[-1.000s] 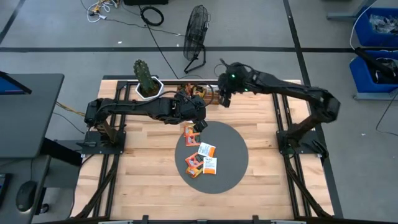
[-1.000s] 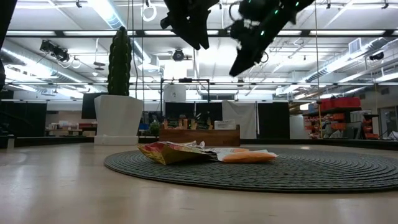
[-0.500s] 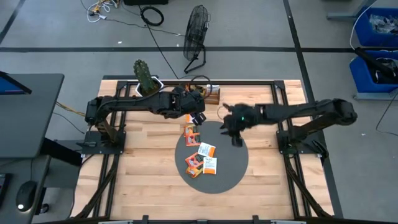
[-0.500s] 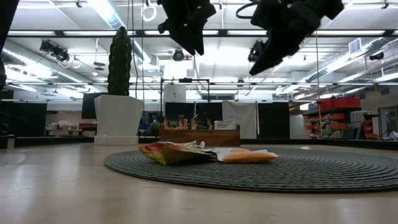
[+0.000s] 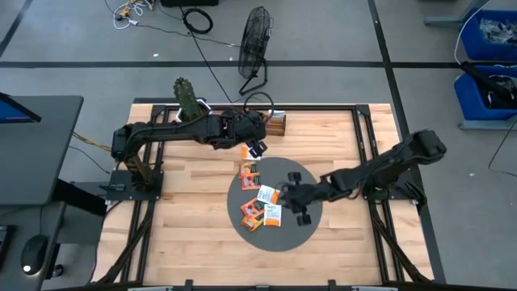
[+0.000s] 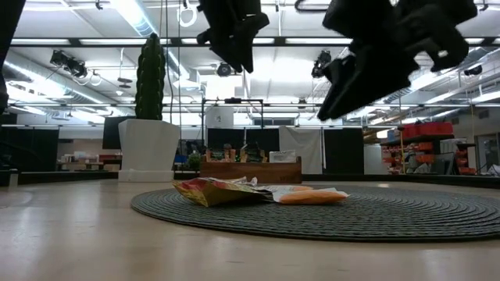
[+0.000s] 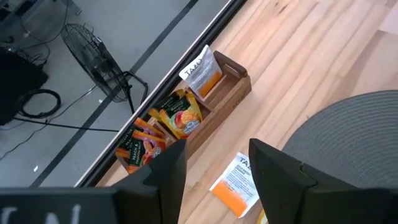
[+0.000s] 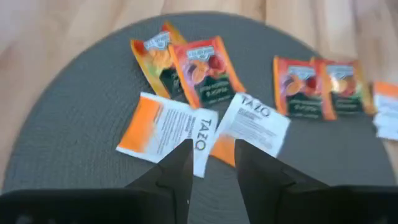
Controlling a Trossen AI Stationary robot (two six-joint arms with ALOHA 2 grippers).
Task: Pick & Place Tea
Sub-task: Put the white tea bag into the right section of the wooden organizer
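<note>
Several tea sachets [image 5: 267, 195], orange, white and red, lie flat on the grey disc [image 5: 303, 234]; the right wrist view shows them [image 8: 165, 127] close below. One more sachet [image 5: 247, 151] lies on the bare wood by the disc's far rim, also in the left wrist view [image 7: 236, 183]. My right gripper [image 5: 292, 198] hovers open over the sachets on the disc [image 8: 211, 174]. My left gripper [image 5: 257, 148] is open and empty in the air [image 7: 214, 180] between the disc and the wooden tray [image 5: 273, 123]. Other sachets stand on edge in that tray [image 7: 180, 118].
A potted cactus [image 5: 187, 101] stands at the table's far left, next to the tray. In the low view both grippers hang well above the disc [image 6: 391, 215], the left [image 6: 234, 35] farther back, the right [image 6: 367, 70] nearer. Bare wood lies around the disc.
My right gripper has swung from over the tray at the far edge toward the near edge and come lower, ending over the sachets on the disc. My left gripper has drawn back a little from the disc's far rim toward the tray. The sachets have kept their places.
</note>
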